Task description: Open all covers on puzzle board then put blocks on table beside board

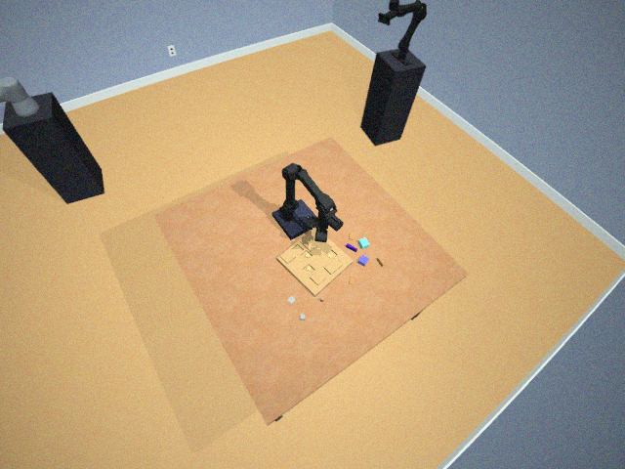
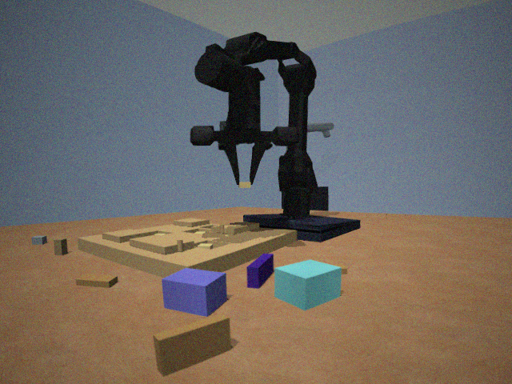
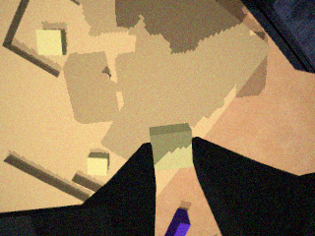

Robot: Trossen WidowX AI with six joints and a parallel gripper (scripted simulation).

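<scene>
My gripper [image 2: 245, 184] [image 3: 170, 147] [image 1: 321, 235] is shut on a small pale yellow block [image 2: 245, 185] [image 3: 170, 147] and holds it high above the right edge of the tan puzzle board [image 2: 124, 251] [image 1: 295, 273] [image 3: 30, 118]. In the wrist view two pale yellow blocks [image 3: 49, 42] [image 3: 97, 163] sit in wells on the board. On the table to the right of the board lie a cyan block [image 2: 306, 282] [image 1: 363, 242], a violet block [image 2: 194, 290] [image 1: 362, 260], a dark purple block [image 2: 260, 270] [image 1: 351, 246] [image 3: 178, 225] and a tan block [image 2: 192, 343] [image 1: 379, 261].
The arm's dark base [image 2: 308, 223] [image 1: 290, 219] stands behind the board. A tan piece [image 2: 96, 281], a brown block [image 2: 60, 246] and a grey block [image 2: 38, 239] [image 1: 291, 299] lie left of the board. Two dark pedestals [image 1: 391, 96] [image 1: 53, 146] stand on the floor far off.
</scene>
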